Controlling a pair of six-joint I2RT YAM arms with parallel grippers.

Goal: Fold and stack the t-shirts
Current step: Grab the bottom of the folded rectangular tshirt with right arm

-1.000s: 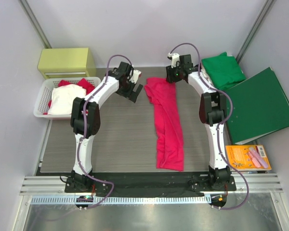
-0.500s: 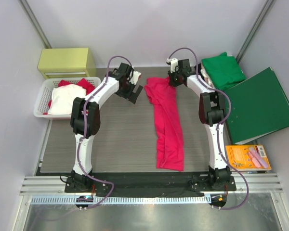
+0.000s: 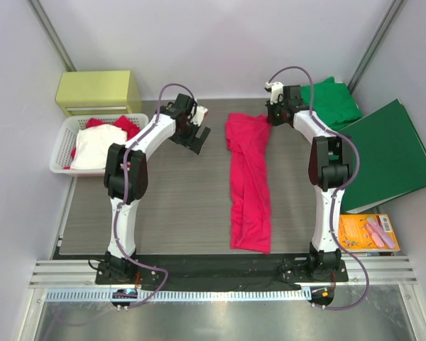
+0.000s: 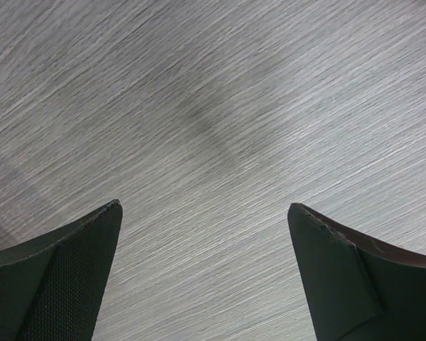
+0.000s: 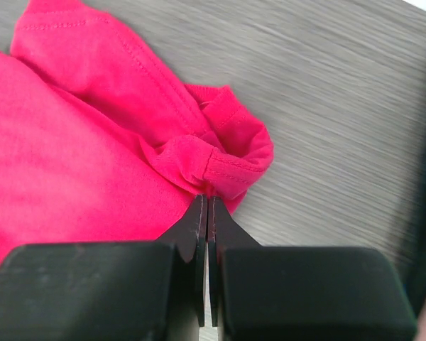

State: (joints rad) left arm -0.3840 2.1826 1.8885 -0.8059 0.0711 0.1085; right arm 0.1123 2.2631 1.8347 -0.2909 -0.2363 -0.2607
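A bright pinkish-red t-shirt (image 3: 248,181) lies in a long bunched strip down the middle of the table. My right gripper (image 3: 271,117) is shut on a hemmed fold at its far right corner; the wrist view shows the pinched cloth (image 5: 224,160) at the tips of the right gripper (image 5: 209,200). A green t-shirt (image 3: 332,101) lies folded at the back right. My left gripper (image 3: 196,136) hangs open over bare table left of the red shirt; its fingers (image 4: 85,245) stand wide apart with nothing between them.
A white basket (image 3: 62,148) at the left holds white and red cloth. Behind it stands a yellow-green box (image 3: 98,91). A dark-green folder (image 3: 387,153) lies at the right, with an orange packet (image 3: 366,231) nearer the front.
My right gripper closed on the red shirt's far corner and moved right, dragging the shirt's top end that way. The left arm barely moved.
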